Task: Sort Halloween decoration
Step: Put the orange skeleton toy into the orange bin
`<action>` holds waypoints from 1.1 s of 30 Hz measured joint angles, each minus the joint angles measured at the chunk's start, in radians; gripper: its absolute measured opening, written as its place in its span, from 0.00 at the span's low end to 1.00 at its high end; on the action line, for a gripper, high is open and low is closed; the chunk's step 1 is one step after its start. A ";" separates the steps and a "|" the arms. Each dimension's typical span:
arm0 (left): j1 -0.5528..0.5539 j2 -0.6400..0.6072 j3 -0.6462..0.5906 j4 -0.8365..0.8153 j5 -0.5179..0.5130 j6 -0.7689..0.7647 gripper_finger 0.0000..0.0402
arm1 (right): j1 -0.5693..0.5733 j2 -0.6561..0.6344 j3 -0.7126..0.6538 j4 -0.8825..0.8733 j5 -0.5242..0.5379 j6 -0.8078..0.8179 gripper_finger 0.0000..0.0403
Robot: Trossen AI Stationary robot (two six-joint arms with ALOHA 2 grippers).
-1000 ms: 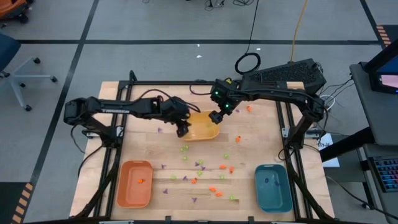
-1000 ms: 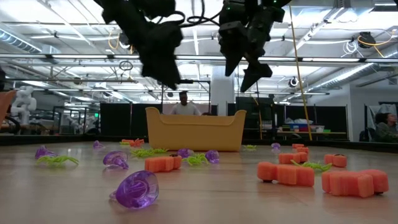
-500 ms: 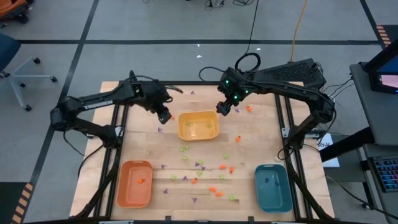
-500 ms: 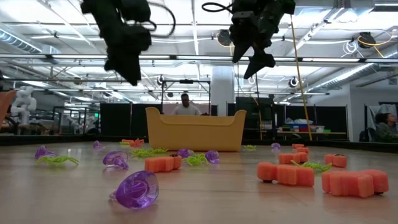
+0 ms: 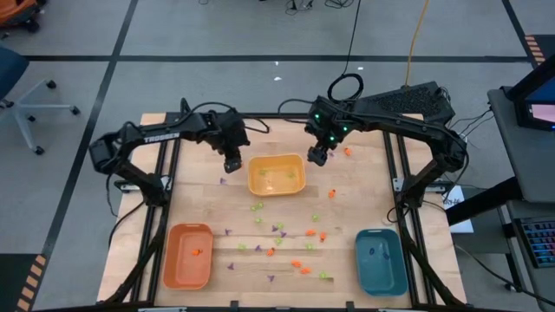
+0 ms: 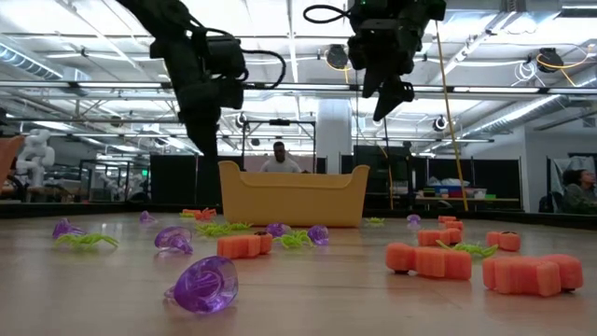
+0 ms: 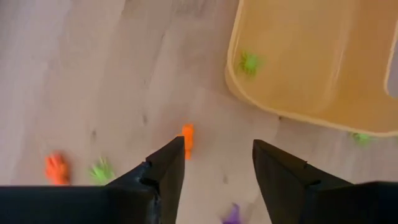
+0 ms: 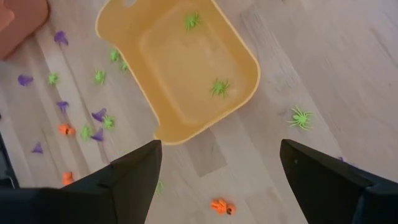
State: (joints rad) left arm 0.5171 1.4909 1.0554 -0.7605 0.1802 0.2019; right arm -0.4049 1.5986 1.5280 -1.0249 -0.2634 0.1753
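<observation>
Looking down, the small decorations (image 5: 286, 238) lie scattered on the table (image 5: 199, 204), well apart from both raised grippers. The right wrist view shows green spiders (image 8: 219, 87) inside the yellow tray (image 8: 242, 53). Left gripper (image 7: 214, 165) and right gripper (image 8: 217, 177) both stand open, empty.

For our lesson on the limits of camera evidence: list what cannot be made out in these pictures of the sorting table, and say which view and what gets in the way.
- Yellow tray contents: low view, its near wall hides them.
- Teal tray contents: high view, a dark speck too small to identify.
- Orange tray: right wrist view, cut off by the picture edge.
- Left pincer fingers: left wrist view, lower parts cut off by the edge.
- Person behind the yellow tray: low view, mostly hidden by it.
</observation>
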 joint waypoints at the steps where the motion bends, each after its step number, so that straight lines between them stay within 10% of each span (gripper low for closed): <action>1: 0.001 0.005 0.000 -0.002 0.000 0.022 0.48 | 0.000 0.000 0.000 -0.006 0.000 -0.010 0.78; 33: -0.029 0.104 -0.205 0.290 -0.130 0.041 0.41 | 0.001 -0.093 0.000 -0.110 -0.055 -0.226 0.78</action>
State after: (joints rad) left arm 0.4881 1.5945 0.8501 -0.4701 0.0499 0.2429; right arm -0.4038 1.5058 1.5284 -1.1345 -0.3181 -0.0511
